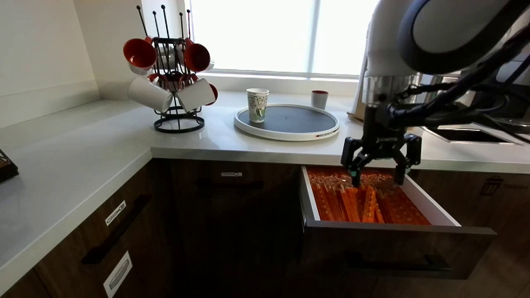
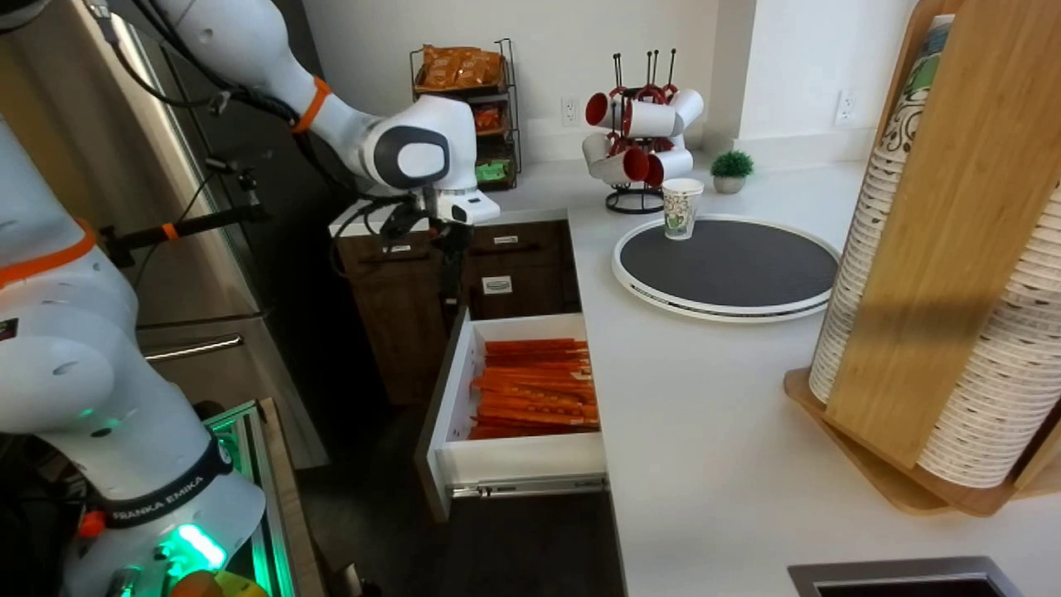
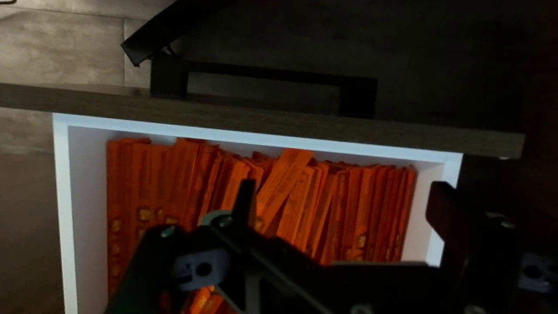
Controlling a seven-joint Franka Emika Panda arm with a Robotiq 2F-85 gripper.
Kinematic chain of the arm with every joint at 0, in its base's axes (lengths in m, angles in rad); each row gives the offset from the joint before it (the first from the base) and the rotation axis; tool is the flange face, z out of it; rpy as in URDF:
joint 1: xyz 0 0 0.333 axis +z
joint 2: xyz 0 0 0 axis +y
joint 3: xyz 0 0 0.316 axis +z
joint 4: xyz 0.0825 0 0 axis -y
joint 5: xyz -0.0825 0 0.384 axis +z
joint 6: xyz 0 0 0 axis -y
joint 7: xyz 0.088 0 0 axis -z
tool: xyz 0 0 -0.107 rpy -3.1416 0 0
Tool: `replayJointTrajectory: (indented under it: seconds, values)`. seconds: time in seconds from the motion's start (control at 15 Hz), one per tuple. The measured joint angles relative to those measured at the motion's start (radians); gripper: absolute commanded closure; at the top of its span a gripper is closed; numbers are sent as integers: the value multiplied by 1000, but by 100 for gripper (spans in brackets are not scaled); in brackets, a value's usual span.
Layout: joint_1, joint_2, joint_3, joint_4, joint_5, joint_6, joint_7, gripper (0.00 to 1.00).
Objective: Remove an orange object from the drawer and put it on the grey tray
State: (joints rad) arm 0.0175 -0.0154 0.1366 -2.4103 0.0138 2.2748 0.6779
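In an exterior view, white letters (image 1: 387,140) on the claw (image 1: 377,179) read "ROBOTIQ". A dark cabinet front (image 1: 505,219) shows a bin symbol (image 1: 491,187) beside "TRASH" (image 1: 516,187). Pale labels (image 1: 115,212) on drawer fronts (image 1: 62,265) carry line drawings. Lettering (image 1: 327,134) on the side of the grey tray (image 1: 296,120) is too small to read. In an exterior view, a black band (image 2: 170,495) on the robot arm (image 2: 70,365) reads "FRANKA EMIKA".

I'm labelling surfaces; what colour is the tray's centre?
Dark grey; the tray shows best in an exterior view.
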Motion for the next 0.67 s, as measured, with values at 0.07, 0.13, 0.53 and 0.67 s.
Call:
replayJointTrajectory:
  seconds: [0.07, 0.13, 0.53, 0.67]
  values:
    - [0, 31, -14, -13, -1, 57, 41, 0]
    - [0, 60, -28, -25, -5, 118, 84, 0]
    - [1, 170, -111, -79, -55, 336, 263, 0]
    - [3, 170, -111, -77, -56, 336, 272, 0]
